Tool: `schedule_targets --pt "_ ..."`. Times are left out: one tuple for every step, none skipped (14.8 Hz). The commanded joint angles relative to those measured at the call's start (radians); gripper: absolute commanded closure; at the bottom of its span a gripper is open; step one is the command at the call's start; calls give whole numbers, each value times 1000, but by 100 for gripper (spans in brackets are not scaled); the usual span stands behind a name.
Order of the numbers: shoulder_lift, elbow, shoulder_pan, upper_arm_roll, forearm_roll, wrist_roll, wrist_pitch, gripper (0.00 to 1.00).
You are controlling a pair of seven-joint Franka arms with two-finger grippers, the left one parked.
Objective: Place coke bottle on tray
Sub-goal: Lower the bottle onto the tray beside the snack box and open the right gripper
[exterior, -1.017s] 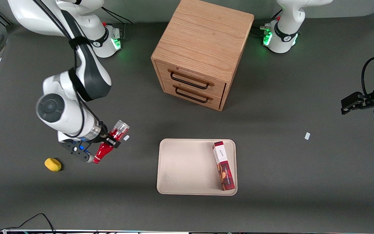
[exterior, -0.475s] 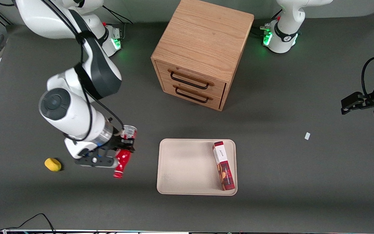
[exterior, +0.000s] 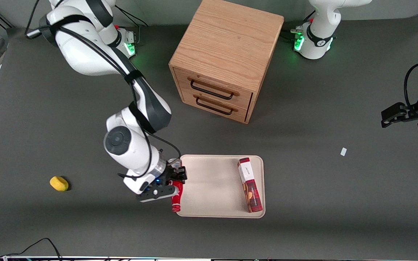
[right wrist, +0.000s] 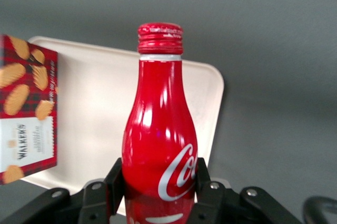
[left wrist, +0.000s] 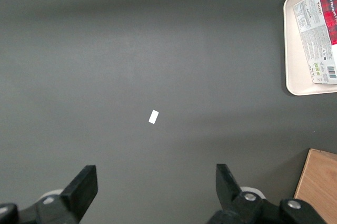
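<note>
Dark table [exterior: 321,203]: claw [exterior: 175,181] pinches coke bottle [exterior: 176,197] lengthwise over tray [exterior: 212,174] edge.

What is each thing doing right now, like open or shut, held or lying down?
gripper: shut on the coke bottle, above the tray's edge nearest the working arm.
coke bottle: held, lifted, cap on.
tray: flat on the table, holding the biscuit box.
biscuit box: standing on its long narrow edge in the tray.
drawer cabinet: both drawers shut.
yellow object: resting on the table.
</note>
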Motion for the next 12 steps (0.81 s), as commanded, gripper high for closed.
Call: schedule_targets --pt "79 55 12 1 -8 14 22 100" --pt "105 55 12 1 -5 29 40 100" --pt "134 55 12 3 -5 45 69 100" --pt "156 52 14 1 -5 48 99 100" --pt "170 51 14 1 -8 46 120 100" --pt "179 51 14 1 -8 48 125 100" --pt "190 51 14 1 -8 49 131 100" --pt "196 51 14 1 -5 49 143 100" --pt "196 48 14 1 -8 51 145 86" --pt "196 46 14 3 -5 51 145 63" --pt "196 45 15 1 -8 60 146 33" --pt "196 42 14 0 -13 62 157 0"
